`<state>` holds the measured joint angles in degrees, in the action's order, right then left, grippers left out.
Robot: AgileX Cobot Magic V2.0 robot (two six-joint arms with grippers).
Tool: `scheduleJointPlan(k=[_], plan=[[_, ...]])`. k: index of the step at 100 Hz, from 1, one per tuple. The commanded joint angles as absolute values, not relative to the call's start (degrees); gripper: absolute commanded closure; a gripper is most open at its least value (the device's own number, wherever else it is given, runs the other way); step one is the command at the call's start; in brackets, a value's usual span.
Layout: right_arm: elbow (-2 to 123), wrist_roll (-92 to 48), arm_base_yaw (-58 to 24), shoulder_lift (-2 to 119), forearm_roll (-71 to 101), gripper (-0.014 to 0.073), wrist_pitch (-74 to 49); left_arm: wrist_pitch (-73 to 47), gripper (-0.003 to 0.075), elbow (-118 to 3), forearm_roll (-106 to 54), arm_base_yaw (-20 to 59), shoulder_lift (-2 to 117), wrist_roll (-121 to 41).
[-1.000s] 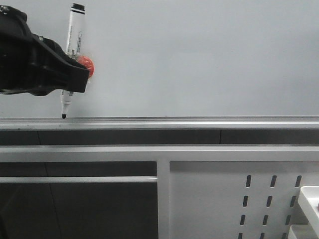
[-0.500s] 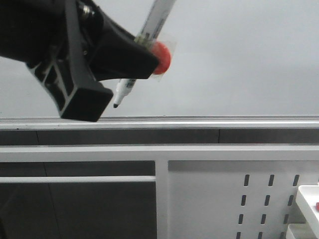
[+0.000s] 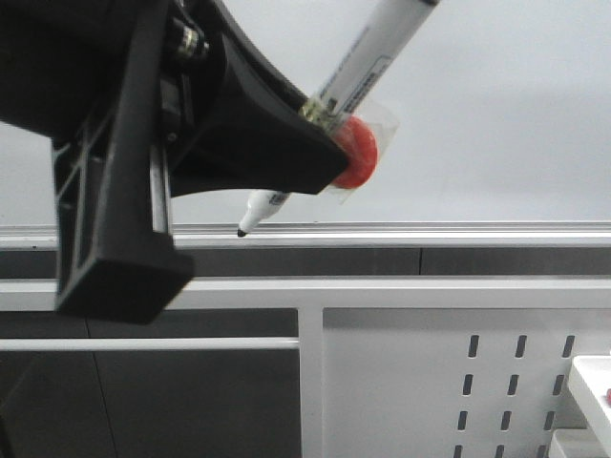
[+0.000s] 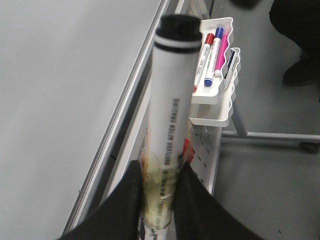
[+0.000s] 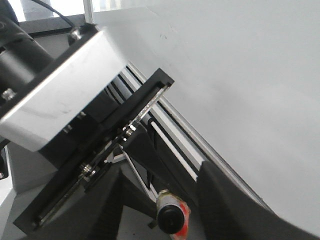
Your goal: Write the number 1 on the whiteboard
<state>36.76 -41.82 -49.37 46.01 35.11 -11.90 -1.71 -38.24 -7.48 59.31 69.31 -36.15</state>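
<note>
Front view: the left gripper (image 3: 320, 143) enters from the left, its jaws closed on the marker pen (image 3: 368, 62); the pen's long axis runs diagonally, cap end up and to the right, black tip (image 3: 242, 231) down and to the left; the tip lies level with the silver rail (image 3: 430, 232) at the foot of the whiteboard (image 3: 496, 114), so the writing surface lies above it; whether the tip touches anything cannot be told here. A red disc (image 3: 356, 157) under clear tape sits on the barrel just beside the fingertip. No number 1 shows on the visible part of the board; the stroke is judged not yet begun. The perforated panel (image 3: 401, 382) stands below the rail.

Left wrist view: the barrel rises between the two black fingers (image 4: 127, 200), gripped near its lower part; the board lies to one side of the pen, bare and grey; a white tray (image 4: 220, 107) holding spare pens hangs on the other side.

Right wrist view: the pen appears end-on, close to the rail, beside a silver housing (image 5: 65, 100); the right gripper's own jaws cannot be told from the dark shapes there. The left arm is judged the working one; the next move calls for the right gripper to close on the pen's upper end and take it from the left.
</note>
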Motion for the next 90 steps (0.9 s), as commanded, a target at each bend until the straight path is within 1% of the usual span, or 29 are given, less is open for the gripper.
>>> scheduleJointPlan(k=[1, 12, 56, 61, 66, 78, 85, 87, 90], plan=[[38.9, -42.5, -49.5, 46.3, 36.0, 0.0284, -9.4, 3.4, 0.074, -40.2, -7.3, 59.8, 67.4, -35.9], [38.9, -42.5, -49.5, 47.8, 36.1, 0.0284, -11.1, 4.0, 0.074, -40.2, -7.3, 59.8, 67.2, -35.9], [38.9, -42.5, -49.5, 50.1, 38.0, 0.0295, -10.3, 4.4, 0.074, -40.2, -7.3, 59.8, 67.1, -35.9], [38.9, -42.5, -49.5, 50.1, 38.1, 0.0328, -10.3, 4.4, 0.074, -40.2, -7.3, 59.8, 67.1, -35.9], [38.9, -42.5, -49.5, 50.1, 38.3, 0.0386, -10.3, 4.4, 0.074, -40.2, -7.3, 59.8, 67.1, -35.9], [38.9, -42.5, -49.5, 50.1, 38.4, 0.0566, -10.3, 4.4, 0.074, -40.2, -7.3, 59.8, 67.1, -35.9], [38.9, -42.5, -49.5, 50.1, 38.4, 0.0657, -10.9, 4.4, 0.074, -40.2, -7.3, 59.8, 67.1, -35.9], [38.9, -42.5, -49.5, 50.1, 38.4, 0.0672, -11.3, 4.4, 0.074, -40.2, -7.3, 59.8, 67.1, -35.9], [38.9, -42.5, -49.5, 50.1, 38.4, 0.0669, -11.8, 4.4, 0.074, -40.2, -7.3, 59.8, 67.1, -35.9]])
